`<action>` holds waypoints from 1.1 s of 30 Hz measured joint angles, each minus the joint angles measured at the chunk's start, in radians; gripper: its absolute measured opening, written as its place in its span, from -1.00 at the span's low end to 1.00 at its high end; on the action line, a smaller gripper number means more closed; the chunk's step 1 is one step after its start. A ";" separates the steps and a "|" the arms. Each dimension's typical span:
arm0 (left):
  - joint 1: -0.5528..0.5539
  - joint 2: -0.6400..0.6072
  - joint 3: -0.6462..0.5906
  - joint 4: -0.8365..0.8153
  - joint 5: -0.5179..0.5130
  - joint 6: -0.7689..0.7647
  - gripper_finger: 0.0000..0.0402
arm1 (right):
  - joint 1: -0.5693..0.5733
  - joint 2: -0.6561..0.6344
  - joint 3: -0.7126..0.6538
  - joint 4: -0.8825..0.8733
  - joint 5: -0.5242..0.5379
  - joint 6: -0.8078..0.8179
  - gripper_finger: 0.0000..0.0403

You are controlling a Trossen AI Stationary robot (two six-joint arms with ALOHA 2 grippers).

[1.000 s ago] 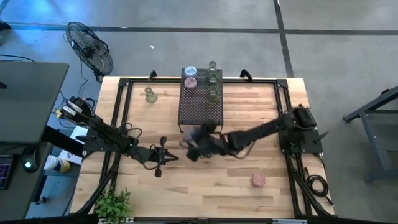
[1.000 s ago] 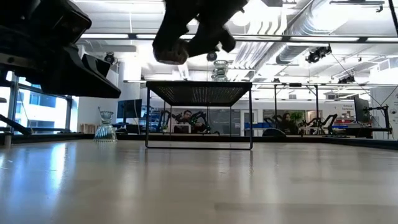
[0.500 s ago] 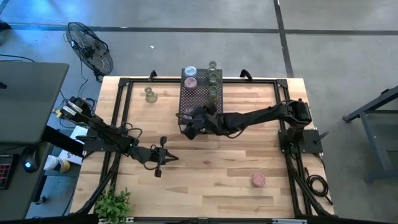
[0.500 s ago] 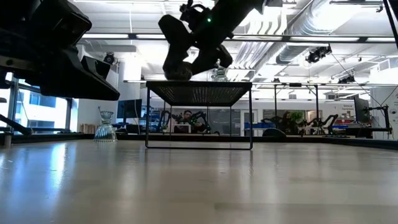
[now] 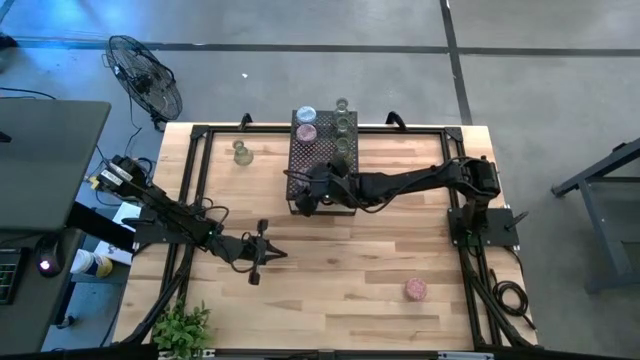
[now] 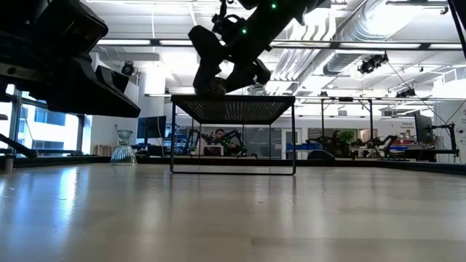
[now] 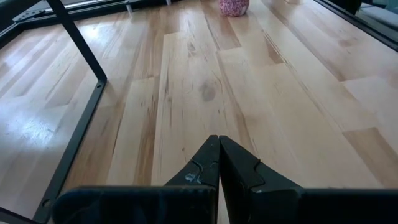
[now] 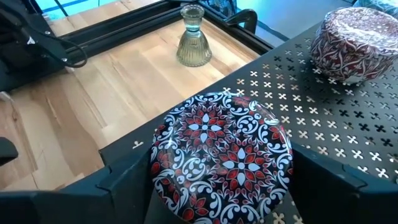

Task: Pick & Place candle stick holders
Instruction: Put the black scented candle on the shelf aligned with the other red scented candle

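My right gripper (image 5: 308, 197) is shut on a round candle stick holder with a red, white and dark flower pattern (image 8: 221, 146), at the near left corner of the black perforated stand (image 5: 322, 170). The low view shows this holder (image 6: 211, 87) at the stand's top (image 6: 233, 98); whether it rests there, I cannot tell. Several more holders stand on the stand's far part, among them a pale blue one (image 5: 306, 114) and a pink one (image 8: 354, 43). My left gripper (image 5: 262, 250) is shut and empty, low over the table at the near left. My right gripper pinches the patterned holder by its round side wall, one finger (image 8: 124, 180) on one side and the other finger (image 8: 336, 180) on the opposite side. The fingers come slanting down from the table's right side. The holder sits upright at the stand's near left corner.
A clear-greenish holder (image 5: 240, 152) stands on the table left of the stand and also shows in the right wrist view (image 8: 193, 43). A pink holder (image 5: 415, 290) stands at the near right, also in the left wrist view (image 7: 234, 6). Bare wood lies between them.
My right gripper has carried the patterned holder from in front of the stand toward the table's far edge, to the stand's near left corner, and has come down toward the stand's top. It stays shut on the holder, which stays upright.
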 joint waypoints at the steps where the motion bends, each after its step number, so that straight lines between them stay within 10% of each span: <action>1: 0.000 0.000 0.000 0.000 0.000 0.000 -1.00 | 0.000 0.000 0.000 0.000 0.000 0.000 0.53; 25: 0.000 0.000 0.000 0.007 -0.019 -0.038 -1.00 | 0.059 -0.065 0.010 0.070 0.081 -0.202 0.70; 33: 0.004 -0.090 0.055 -0.006 -0.095 -0.188 -1.00 | 0.254 -0.231 -0.037 -0.053 0.227 -0.212 0.35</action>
